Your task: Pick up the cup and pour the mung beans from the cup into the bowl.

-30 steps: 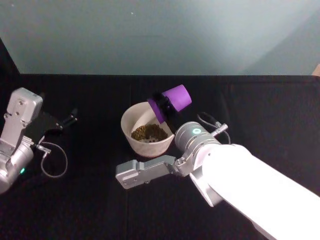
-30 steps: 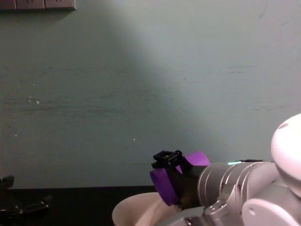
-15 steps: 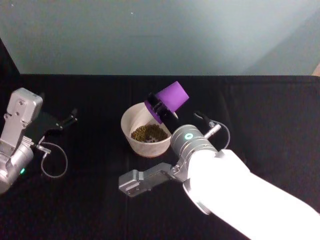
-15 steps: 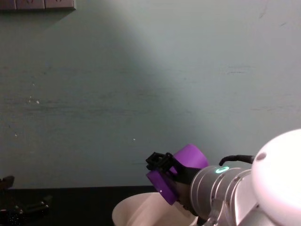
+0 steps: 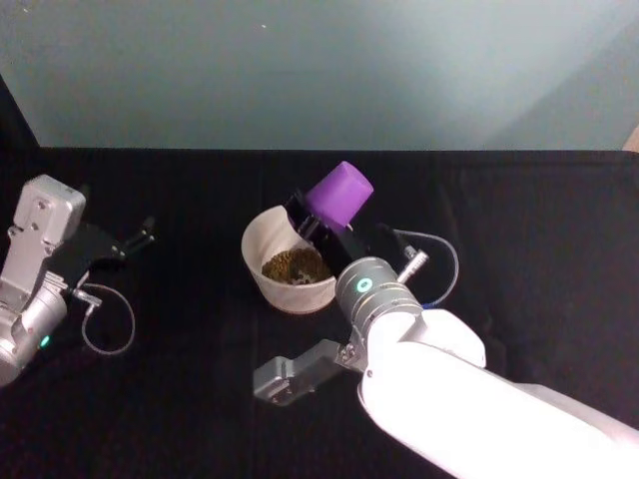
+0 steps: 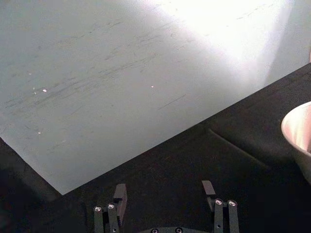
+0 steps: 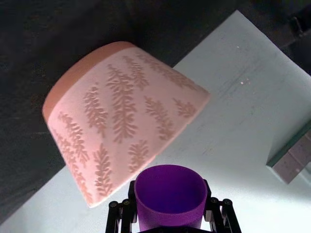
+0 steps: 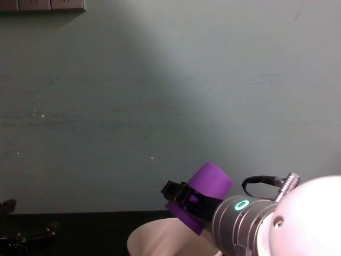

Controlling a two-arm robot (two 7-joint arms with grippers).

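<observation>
Hanging upended over the bowl (image 5: 256, 265), the cup (image 5: 339, 195) sits between the right gripper's (image 5: 318, 224) jaws — left gripper's (image 6: 164, 192) spread.

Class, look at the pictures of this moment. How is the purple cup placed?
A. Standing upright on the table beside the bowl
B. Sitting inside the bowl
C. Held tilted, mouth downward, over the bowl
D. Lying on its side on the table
C: the right gripper grips the cup with its base raised and its mouth angled down over the bowl, where mung beans lie.
</observation>
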